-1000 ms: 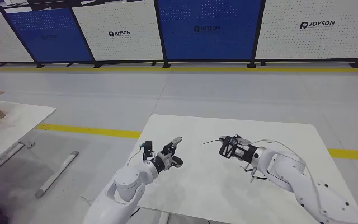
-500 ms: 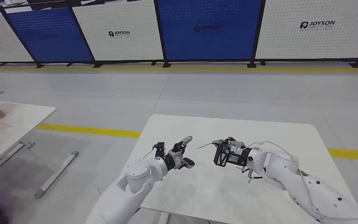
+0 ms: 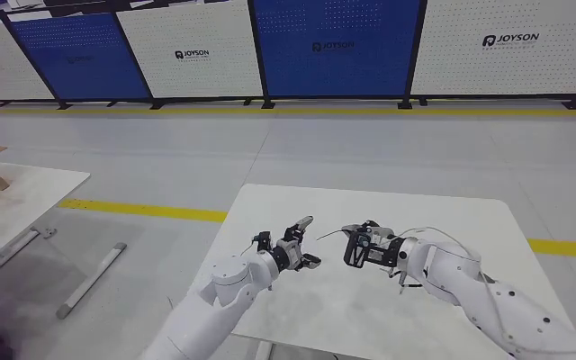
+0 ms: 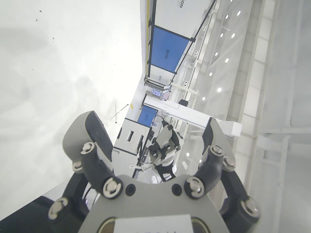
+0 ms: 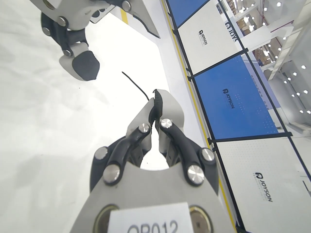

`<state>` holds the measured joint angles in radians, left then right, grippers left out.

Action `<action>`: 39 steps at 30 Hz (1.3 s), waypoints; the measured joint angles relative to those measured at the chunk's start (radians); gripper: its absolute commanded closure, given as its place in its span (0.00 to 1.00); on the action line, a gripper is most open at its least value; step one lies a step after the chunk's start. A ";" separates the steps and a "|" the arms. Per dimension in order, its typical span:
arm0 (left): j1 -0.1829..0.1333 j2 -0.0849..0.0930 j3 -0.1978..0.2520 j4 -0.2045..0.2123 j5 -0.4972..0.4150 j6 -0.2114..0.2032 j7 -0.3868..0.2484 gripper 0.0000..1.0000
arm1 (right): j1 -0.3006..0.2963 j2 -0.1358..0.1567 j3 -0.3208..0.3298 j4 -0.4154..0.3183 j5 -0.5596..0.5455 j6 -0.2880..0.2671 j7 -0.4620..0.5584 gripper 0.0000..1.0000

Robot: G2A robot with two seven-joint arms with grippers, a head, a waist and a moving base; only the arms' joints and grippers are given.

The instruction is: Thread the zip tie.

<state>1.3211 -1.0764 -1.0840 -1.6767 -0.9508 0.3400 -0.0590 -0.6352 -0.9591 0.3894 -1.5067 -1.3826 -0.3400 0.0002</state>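
Black zip tie (image 5: 134, 84): held in the air above the white table (image 3: 450, 216), between the two grippers.
Right side: the right gripper (image 5: 155, 98) is closed on one end of it.
Left side: the left gripper (image 5: 119, 49) is wide open and holds nothing; the free thin end points toward it without touching.
Hidden: the pinched end, between the pads.

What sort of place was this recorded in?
Probably a factory hall or industrial lab: blue and white partition panels fence the area, a yellow line marks the grey floor, and rows of ceiling lights run overhead.
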 measured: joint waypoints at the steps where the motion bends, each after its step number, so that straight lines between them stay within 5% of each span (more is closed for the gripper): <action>1: -0.019 0.001 0.021 0.013 -0.032 0.000 0.018 0.00 | 0.000 0.000 0.000 0.000 0.000 0.000 0.000 1.00; 4: -0.062 0.005 0.057 0.032 -0.101 0.000 0.058 0.00 | 0.000 0.000 0.000 0.000 0.000 0.000 0.000 1.00; 26: -0.062 -0.007 0.044 0.015 -0.202 0.000 0.066 0.00 | 0.000 0.000 0.000 0.000 0.000 0.000 0.000 1.00; 31: -0.058 -0.014 0.058 0.012 -0.192 -0.033 0.070 0.00 | 0.000 0.000 0.000 0.000 0.000 0.000 0.000 1.00; 33: -0.059 -0.018 0.064 0.012 -0.194 -0.040 0.073 0.53 | 0.000 0.000 0.000 0.000 0.000 0.000 0.000 1.00; 39: -0.071 -0.029 0.076 0.015 -0.213 -0.029 0.105 0.80 | 0.000 0.000 0.000 0.000 0.000 0.000 0.000 1.00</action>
<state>1.2497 -1.1052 -1.0085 -1.6615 -1.1635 0.3114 0.0462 -0.6352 -0.9591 0.3894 -1.5067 -1.3827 -0.3400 0.0002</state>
